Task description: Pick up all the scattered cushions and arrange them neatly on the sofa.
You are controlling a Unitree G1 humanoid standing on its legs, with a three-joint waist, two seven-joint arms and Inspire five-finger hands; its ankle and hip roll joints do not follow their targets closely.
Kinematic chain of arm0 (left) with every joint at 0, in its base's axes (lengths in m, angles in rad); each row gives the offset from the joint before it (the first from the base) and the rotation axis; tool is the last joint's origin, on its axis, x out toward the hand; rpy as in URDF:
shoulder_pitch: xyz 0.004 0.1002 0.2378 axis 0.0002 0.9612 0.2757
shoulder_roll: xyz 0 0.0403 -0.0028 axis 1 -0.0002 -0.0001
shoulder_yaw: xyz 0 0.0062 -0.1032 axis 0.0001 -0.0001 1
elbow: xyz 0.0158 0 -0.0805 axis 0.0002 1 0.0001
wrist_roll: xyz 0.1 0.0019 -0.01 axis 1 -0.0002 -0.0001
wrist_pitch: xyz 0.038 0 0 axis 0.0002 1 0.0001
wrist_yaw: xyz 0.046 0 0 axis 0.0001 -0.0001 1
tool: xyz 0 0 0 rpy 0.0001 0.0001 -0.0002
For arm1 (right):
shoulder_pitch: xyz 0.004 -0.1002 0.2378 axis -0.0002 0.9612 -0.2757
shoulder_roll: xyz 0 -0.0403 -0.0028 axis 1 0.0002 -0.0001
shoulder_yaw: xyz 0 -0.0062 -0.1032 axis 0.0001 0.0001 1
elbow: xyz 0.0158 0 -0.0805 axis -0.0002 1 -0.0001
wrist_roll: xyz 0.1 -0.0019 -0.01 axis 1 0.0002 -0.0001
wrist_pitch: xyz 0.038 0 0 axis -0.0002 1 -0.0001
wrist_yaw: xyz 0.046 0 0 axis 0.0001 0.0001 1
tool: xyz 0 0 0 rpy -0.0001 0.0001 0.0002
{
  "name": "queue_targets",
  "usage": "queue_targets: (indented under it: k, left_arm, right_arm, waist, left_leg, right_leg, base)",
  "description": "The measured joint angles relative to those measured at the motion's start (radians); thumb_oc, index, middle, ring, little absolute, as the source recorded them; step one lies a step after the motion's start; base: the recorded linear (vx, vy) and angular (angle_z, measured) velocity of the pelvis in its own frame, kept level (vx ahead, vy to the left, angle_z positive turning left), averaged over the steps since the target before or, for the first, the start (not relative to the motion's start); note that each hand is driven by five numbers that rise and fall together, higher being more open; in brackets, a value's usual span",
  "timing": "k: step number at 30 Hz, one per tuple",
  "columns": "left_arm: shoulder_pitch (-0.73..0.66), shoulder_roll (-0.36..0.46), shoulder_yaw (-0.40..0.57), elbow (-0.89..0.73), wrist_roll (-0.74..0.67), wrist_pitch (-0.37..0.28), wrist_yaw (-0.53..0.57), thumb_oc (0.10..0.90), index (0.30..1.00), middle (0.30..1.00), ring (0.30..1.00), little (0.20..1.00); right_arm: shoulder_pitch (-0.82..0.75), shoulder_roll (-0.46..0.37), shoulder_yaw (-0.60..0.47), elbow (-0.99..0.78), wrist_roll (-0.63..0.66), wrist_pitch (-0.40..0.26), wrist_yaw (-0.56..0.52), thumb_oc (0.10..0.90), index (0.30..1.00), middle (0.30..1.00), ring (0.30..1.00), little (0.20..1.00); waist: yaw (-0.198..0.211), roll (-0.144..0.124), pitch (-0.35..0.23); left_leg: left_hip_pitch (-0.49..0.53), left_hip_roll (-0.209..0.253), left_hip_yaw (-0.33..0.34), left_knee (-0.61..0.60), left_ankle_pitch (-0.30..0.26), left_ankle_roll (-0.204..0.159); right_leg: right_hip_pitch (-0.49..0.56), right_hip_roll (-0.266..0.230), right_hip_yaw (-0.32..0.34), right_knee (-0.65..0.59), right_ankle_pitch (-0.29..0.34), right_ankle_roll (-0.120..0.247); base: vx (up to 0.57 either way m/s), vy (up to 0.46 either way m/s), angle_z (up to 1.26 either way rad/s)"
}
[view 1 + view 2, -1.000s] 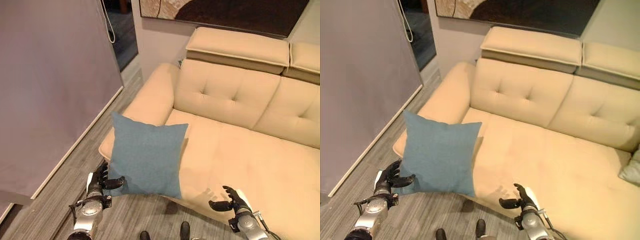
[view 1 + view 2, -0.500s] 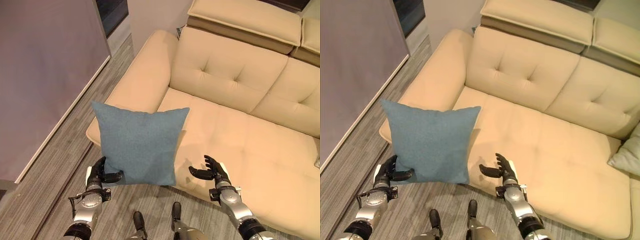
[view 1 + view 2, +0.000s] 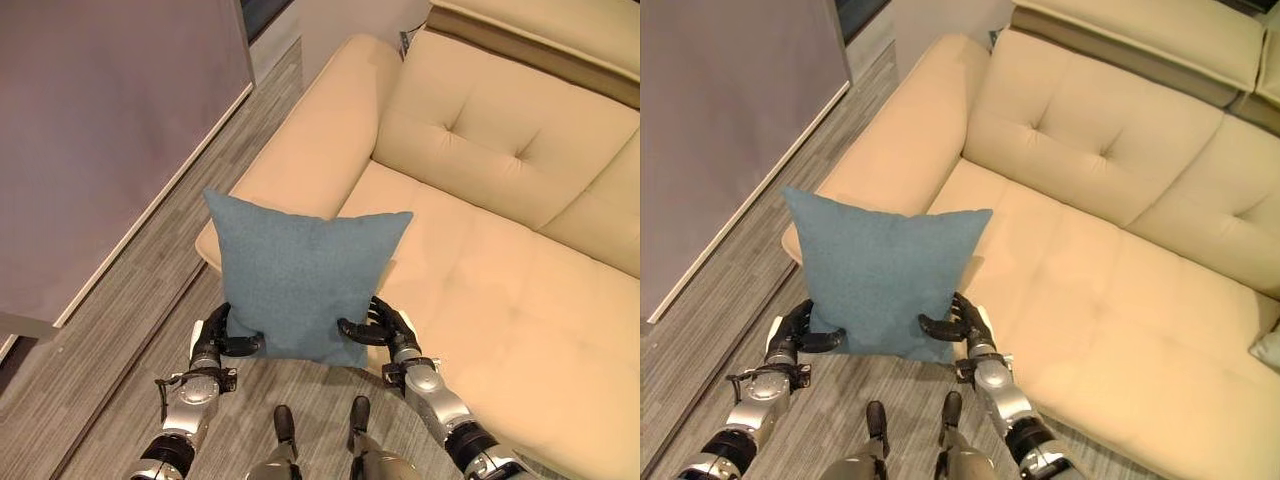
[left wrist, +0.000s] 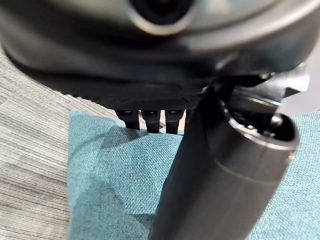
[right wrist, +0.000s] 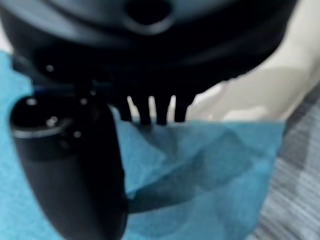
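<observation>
A blue square cushion (image 3: 300,280) lies on the beige sofa's (image 3: 500,270) left front corner, jutting out above the floor. My left hand (image 3: 212,343) is open around its lower left corner, thumb over the front face and fingers behind. My right hand (image 3: 392,328) is open around the lower right corner the same way. In the left wrist view the thumb (image 4: 225,175) lies across the teal cloth (image 4: 110,175). The right wrist view has the thumb (image 5: 75,165) over the cushion (image 5: 210,195), with the fingers past its edge.
The sofa's left armrest (image 3: 320,140) stands just behind the cushion. A grey wall panel (image 3: 110,130) runs along the left above the grey plank floor (image 3: 130,340). A pale cushion (image 3: 1270,350) lies at the seat's far right end.
My right hand has moved left from the seat's front edge to the cushion's lower right corner. The left hand stays open at the lower left corner. The camera has shifted.
</observation>
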Motion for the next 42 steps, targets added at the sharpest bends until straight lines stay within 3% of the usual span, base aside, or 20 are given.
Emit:
queue_targets:
  k: [5, 6, 7, 8, 19, 32, 35, 37, 39, 40, 42]
  left_arm:
    - [-0.002, -0.005, -0.012, -0.008, -0.033, -0.005, 0.021, 0.800, 0.900, 0.900, 0.900, 0.900]
    - [-0.006, -0.011, -0.014, -0.009, -0.044, -0.006, 0.024, 0.800, 0.900, 0.900, 0.900, 0.900]
    - [-0.014, -0.018, -0.023, -0.010, -0.051, -0.008, 0.035, 0.513, 0.469, 0.469, 0.469, 0.469]
    - [-0.017, -0.022, -0.025, -0.010, -0.057, -0.010, 0.038, 0.400, 0.300, 0.300, 0.300, 0.300]
    - [0.017, -0.039, -0.020, -0.092, -0.094, -0.022, 0.061, 0.400, 0.300, 0.300, 0.300, 0.300]
    - [0.217, -0.055, -0.064, -0.248, -0.091, 0.016, -0.002, 0.400, 0.300, 0.300, 0.300, 0.300]
    - [0.250, -0.048, -0.075, -0.283, -0.084, 0.026, -0.034, 0.400, 0.300, 0.300, 0.300, 0.300]
    - [0.263, -0.038, -0.086, -0.285, -0.074, 0.035, -0.065, 0.400, 0.300, 0.300, 0.300, 0.300]
    - [0.274, -0.031, -0.085, -0.285, -0.073, 0.038, -0.076, 0.400, 0.300, 0.300, 0.300, 0.300]
    - [0.279, -0.026, -0.086, -0.284, -0.073, 0.041, -0.080, 0.400, 0.300, 0.300, 0.300, 0.300]
    - [0.274, -0.031, -0.086, -0.283, -0.073, 0.045, -0.100, 0.400, 0.300, 0.300, 0.300, 0.300]
  right_arm:
    - [-0.003, 0.003, 0.006, 0.000, 0.032, -0.011, -0.002, 0.800, 0.900, 0.900, 0.900, 0.900]
    - [-0.006, 0.003, 0.006, 0.000, 0.034, -0.015, -0.007, 0.692, 0.738, 0.738, 0.738, 0.738]
    - [-0.008, 0.000, 0.005, 0.000, 0.036, -0.019, -0.013, 0.505, 0.458, 0.458, 0.458, 0.458]
    - [-0.009, -0.002, 0.004, 0.000, 0.037, -0.020, -0.014, 0.405, 0.307, 0.307, 0.307, 0.307]
    - [0.049, -0.035, -0.014, -0.073, 0.065, -0.036, -0.027, 0.400, 0.300, 0.300, 0.300, 0.300]
    - [0.288, -0.110, -0.107, -0.287, 0.015, -0.025, 0.016, 0.400, 0.300, 0.300, 0.300, 0.300]
    - [0.371, -0.112, -0.152, -0.355, 0.006, -0.020, 0.036, 0.400, 0.300, 0.300, 0.300, 0.300]
    - [0.420, -0.110, -0.169, -0.392, 0.005, -0.017, 0.062, 0.400, 0.300, 0.300, 0.300, 0.300]
    - [0.415, -0.113, -0.168, -0.390, -0.011, -0.008, 0.076, 0.400, 0.300, 0.300, 0.300, 0.300]
    - [0.414, -0.113, -0.164, -0.390, -0.014, -0.007, 0.078, 0.400, 0.300, 0.300, 0.300, 0.300]
    - [0.419, -0.113, -0.180, -0.387, -0.016, -0.005, 0.078, 0.400, 0.300, 0.300, 0.300, 0.300]
  waist:
    - [0.003, 0.006, 0.004]
    - [0.006, 0.011, 0.006]
    - [0.011, 0.016, 0.010]
    - [0.014, 0.019, 0.011]
    - [0.018, 0.022, 0.014]
    - [-0.038, 0.014, 0.014]
    - [-0.077, 0.003, 0.002]
    - [-0.126, -0.008, -0.011]
    - [-0.135, -0.015, -0.016]
    - [-0.137, -0.018, -0.022]
    - [-0.146, -0.010, -0.026]
  left_leg:
    - [-0.002, 0.000, -0.003, 0.000, 0.001, 0.000]
    - [-0.004, 0.000, -0.004, 0.000, 0.001, 0.000]
    - [-0.005, 0.000, -0.005, 0.000, 0.002, -0.001]
    - [-0.005, 0.000, -0.006, 0.000, 0.002, -0.001]
    - [0.030, -0.003, -0.014, 0.000, 0.003, -0.002]
    - [0.170, -0.006, 0.011, -0.002, -0.013, -0.005]
    - [0.210, -0.009, 0.057, -0.002, -0.027, 0.001]
    - [0.256, -0.012, 0.147, -0.001, -0.046, 0.009]
    - [0.285, -0.011, 0.221, -0.001, -0.054, 0.006]
    - [0.297, -0.010, 0.232, -0.001, -0.057, 0.010]
    - [0.309, 0.007, 0.269, -0.002, -0.073, 0.020]
  right_leg:
    - [-0.001, -0.001, -0.003, 0.000, 0.000, 0.000]
    - [-0.002, -0.001, -0.003, 0.000, 0.000, 0.000]
    - [-0.003, -0.001, -0.005, 0.000, 0.000, 0.000]
    - [-0.003, -0.001, -0.005, 0.000, 0.000, 0.000]
    - [0.036, -0.004, -0.004, 0.000, -0.001, 0.001]
    - [0.161, -0.006, 0.036, -0.001, -0.018, 0.024]
    - [0.176, -0.004, 0.084, -0.007, -0.014, 0.021]
    - [0.174, 0.005, 0.170, -0.006, 0.006, 0.023]
    - [0.163, 0.012, 0.232, 0.000, 0.032, 0.038]
    - [0.159, 0.007, 0.239, 0.000, 0.022, 0.046]
    - [0.137, -0.015, 0.108, 0.013, 0.011, 0.053]
  base:
    - [0.00, 0.000, 0.00]
    - [0.00, 0.000, 0.00]
    - [0.00, 0.000, 0.00]
    - [0.00, 0.000, 0.00]
    - [0.04, 0.004, 0.02]
    - [0.06, 0.023, -0.08]
    - [0.06, 0.082, -0.57]
    - [-0.01, 0.064, -1.17]
    - [-0.03, -0.026, -1.19]
    - [-0.04, -0.073, -1.32]
    - [-0.04, -0.120, -0.97]
